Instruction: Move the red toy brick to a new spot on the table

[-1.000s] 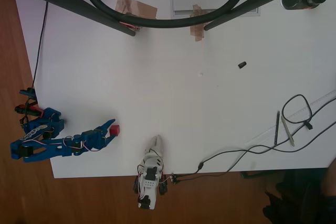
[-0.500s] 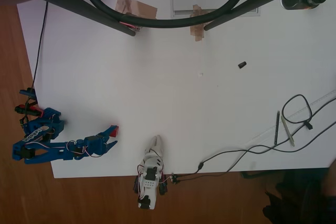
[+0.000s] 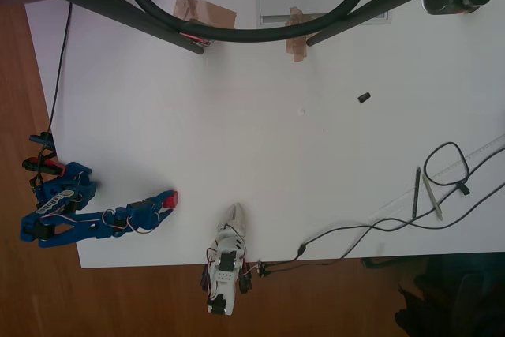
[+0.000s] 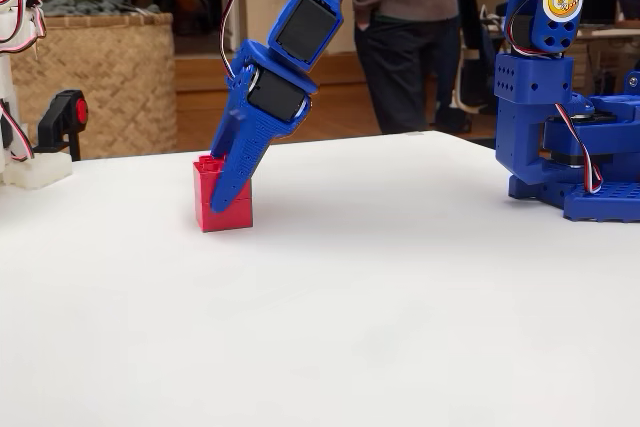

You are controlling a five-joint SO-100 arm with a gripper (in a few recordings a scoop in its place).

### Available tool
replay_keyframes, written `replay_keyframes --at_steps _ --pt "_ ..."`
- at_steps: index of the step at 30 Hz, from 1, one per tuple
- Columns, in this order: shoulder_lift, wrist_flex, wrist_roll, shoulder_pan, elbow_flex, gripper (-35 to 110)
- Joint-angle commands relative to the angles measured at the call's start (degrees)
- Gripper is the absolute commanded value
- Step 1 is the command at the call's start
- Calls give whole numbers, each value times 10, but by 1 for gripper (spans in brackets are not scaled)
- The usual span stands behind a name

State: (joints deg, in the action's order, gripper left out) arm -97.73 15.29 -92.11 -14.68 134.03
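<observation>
The red toy brick (image 3: 173, 196) sits near the lower left corner of the white table (image 3: 260, 147) in the overhead view. My blue gripper (image 3: 166, 200) reaches in from the left, its fingers closing around the brick. In the fixed view the brick (image 4: 209, 213) rests flat on the tabletop (image 4: 350, 297). There the gripper (image 4: 228, 195) slants down over it, with one blue finger across the brick's front right face. The other finger is hidden behind it.
A small black piece (image 3: 364, 98) lies right of centre. Brown tape (image 3: 203, 10) and dark frame legs (image 3: 118, 5) cross the far edge. Cables (image 3: 444, 165) and pens (image 3: 417, 192) lie on the right. My blue base (image 4: 570, 137) stands at the right, with a person (image 4: 400, 37) behind the table.
The gripper was open around the brick and is now closing on it. The brick has shifted slightly toward the arm.
</observation>
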Motion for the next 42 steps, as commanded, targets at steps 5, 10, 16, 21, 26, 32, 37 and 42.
replay_keyframes --at_steps 5,10,16,21,26,32,37,42 --pt "9 -20 60 11 -28 0" --pt "-18 40 74 -3 -82 0" --pt "-5 236 129 -80 -304 0" --pt "26 364 147 -182 -417 0" --pt "20 442 132 -312 -413 0" --pt "54 438 91 -472 -381 0" --pt "142 395 77 -558 -396 0" --pt "207 382 79 -603 -417 0"
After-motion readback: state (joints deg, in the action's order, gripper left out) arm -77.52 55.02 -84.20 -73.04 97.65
